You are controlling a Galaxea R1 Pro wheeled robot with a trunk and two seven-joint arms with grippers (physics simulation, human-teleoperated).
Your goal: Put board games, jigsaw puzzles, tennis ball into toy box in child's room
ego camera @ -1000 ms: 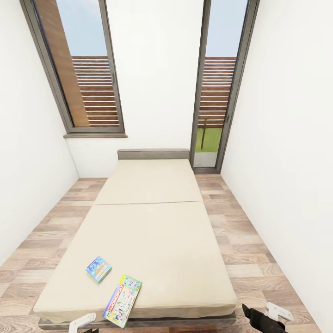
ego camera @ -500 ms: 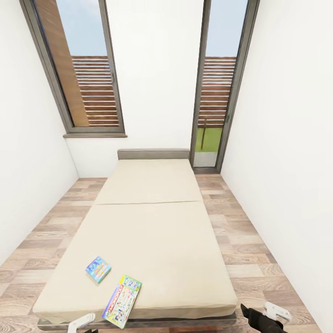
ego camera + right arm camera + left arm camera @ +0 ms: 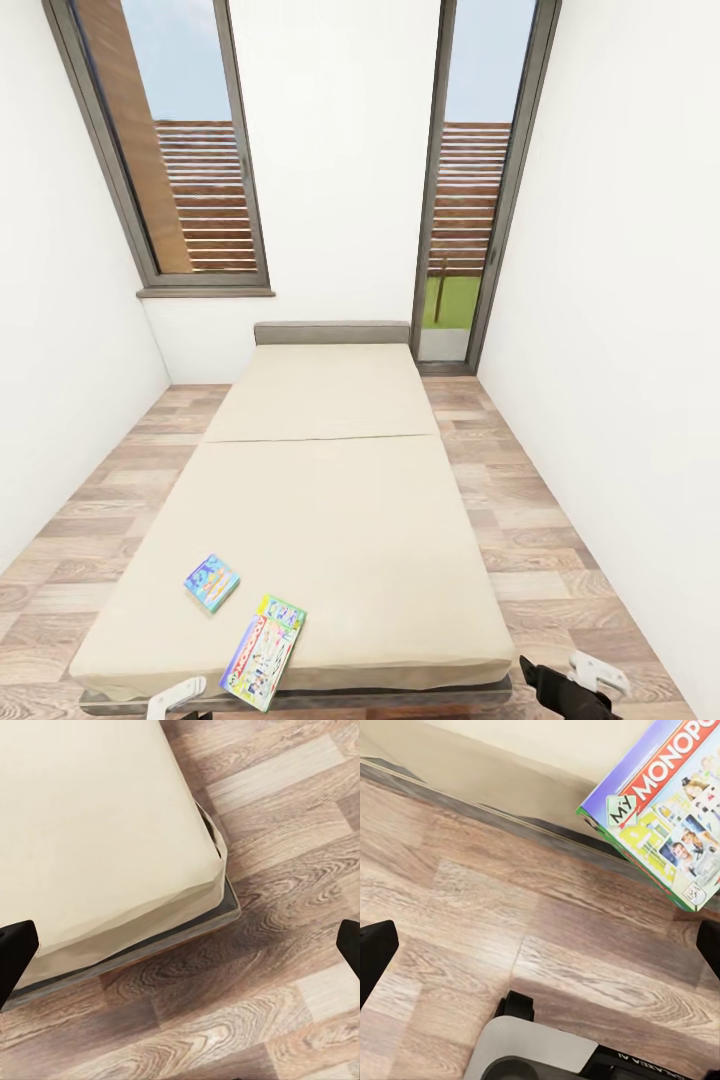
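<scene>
Beige bed: Monopoly box overhangs at 6 o'clock; approach with spread left pincer; right pincer likewise spread, empty.

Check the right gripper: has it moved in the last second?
Yes, slightly. In the head view the right gripper has slid a little toward the bed's near corner; the bed itself has not shifted.

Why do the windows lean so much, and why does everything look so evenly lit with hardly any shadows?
Head view: wide-angle distortion tilts the windows outward; flat simulator lighting leaves the bed nearly shadowless. Left wrist view: the Monopoly box is sharp and free of glare. Right wrist view: the dark grey bed base lies under the mattress edge.
</scene>
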